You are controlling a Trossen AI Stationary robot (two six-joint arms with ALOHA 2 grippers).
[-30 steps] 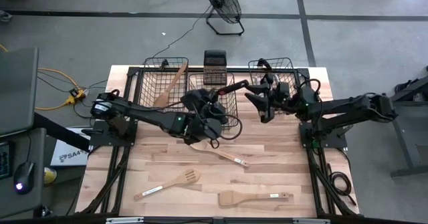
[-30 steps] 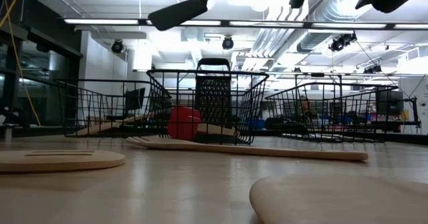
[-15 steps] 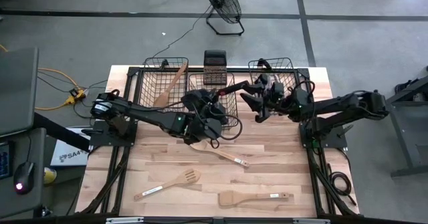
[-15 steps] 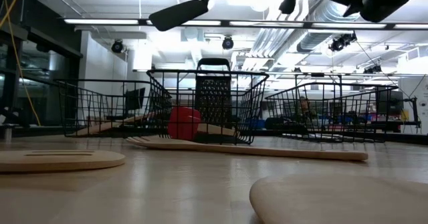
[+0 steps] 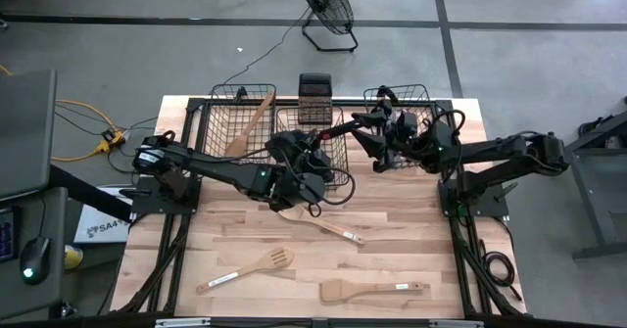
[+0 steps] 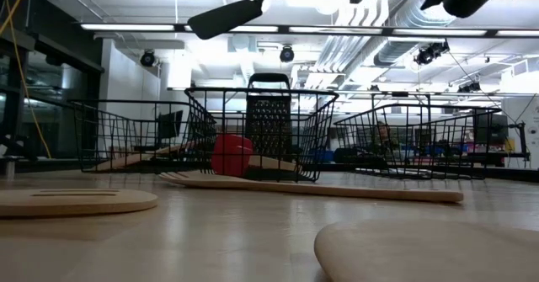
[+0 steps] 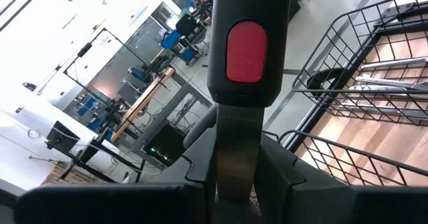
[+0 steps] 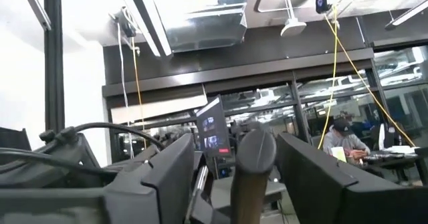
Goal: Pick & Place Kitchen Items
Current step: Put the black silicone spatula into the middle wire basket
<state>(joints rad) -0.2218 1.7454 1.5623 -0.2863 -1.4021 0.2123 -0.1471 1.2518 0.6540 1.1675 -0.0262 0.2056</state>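
Three wire baskets [image 5: 318, 132] stand along the table's [image 5: 411, 240] far edge, three wooden utensils [image 5: 372, 290] lying nearer

Even, bright overhead light falls on the pale wooden surface [image 5: 392, 259], with only soft, short shadows. In the low view the ceiling strip lights [image 6: 143, 27] glare and the nearest wooden utensil [image 6: 421, 252], lower right, is blurred. Both wrist views are strongly backlit, leaving near parts dark.

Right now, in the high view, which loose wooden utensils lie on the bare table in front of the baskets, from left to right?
Slotted wooden spoon → long wooden utensil below the middle basket → wooden spatula.
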